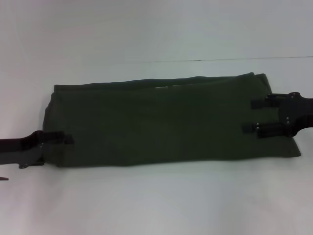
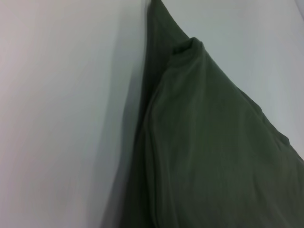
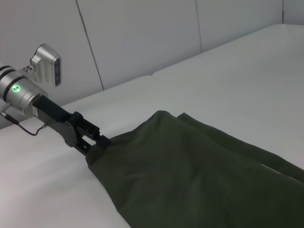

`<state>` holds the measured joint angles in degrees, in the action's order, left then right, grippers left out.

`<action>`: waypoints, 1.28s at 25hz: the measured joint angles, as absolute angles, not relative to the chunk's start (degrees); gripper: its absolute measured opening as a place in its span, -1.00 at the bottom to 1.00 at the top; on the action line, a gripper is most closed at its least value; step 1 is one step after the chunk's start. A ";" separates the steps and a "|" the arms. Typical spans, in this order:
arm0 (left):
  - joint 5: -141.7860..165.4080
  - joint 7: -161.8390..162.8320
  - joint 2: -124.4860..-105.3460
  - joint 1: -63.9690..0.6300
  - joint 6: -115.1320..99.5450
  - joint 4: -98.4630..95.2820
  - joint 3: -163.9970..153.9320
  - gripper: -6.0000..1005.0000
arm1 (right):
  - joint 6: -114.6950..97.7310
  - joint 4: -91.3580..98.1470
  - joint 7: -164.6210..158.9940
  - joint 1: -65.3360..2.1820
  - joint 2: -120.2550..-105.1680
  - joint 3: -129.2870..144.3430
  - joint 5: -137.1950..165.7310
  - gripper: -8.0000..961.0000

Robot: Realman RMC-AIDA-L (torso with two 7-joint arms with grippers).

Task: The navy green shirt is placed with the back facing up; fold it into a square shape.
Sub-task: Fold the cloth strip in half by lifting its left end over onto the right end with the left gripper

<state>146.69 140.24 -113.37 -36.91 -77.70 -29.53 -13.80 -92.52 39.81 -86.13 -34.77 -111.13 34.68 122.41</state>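
Both grippers sat at opposite ends of the navy green shirt (image 1: pixel 166 122), which lay on the white table (image 1: pixel 156 205) as a long band running from 9 to 3 o'clock. My left gripper (image 1: pixel 61 138) was at the 9 o'clock end, open at the near corner. My right gripper (image 1: pixel 254 116) hung at 3 o'clock, fingers spread over the hem. Judging by that long axis, either end could fold toward centre; the left arm was nearer to the cloth.

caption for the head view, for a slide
Both grippers, left and right, at opposite ends of the folded navy green shirt.
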 joint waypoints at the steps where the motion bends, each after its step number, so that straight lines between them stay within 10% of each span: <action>1: 146.70 140.22 -113.38 -36.96 -77.70 -29.53 -13.80 0.55 | -92.51 39.81 -86.13 -34.78 -111.13 34.68 122.42 0.92; 21: 146.59 140.65 -113.47 -37.24 -77.69 -29.53 -15.03 0.55 | -92.45 39.64 -86.10 -34.81 -111.26 34.72 122.43 0.93; 32: 146.60 140.72 -113.62 -37.21 -77.70 -29.53 -15.11 0.08 | -92.46 39.60 -85.97 -34.81 -111.31 34.71 122.43 0.92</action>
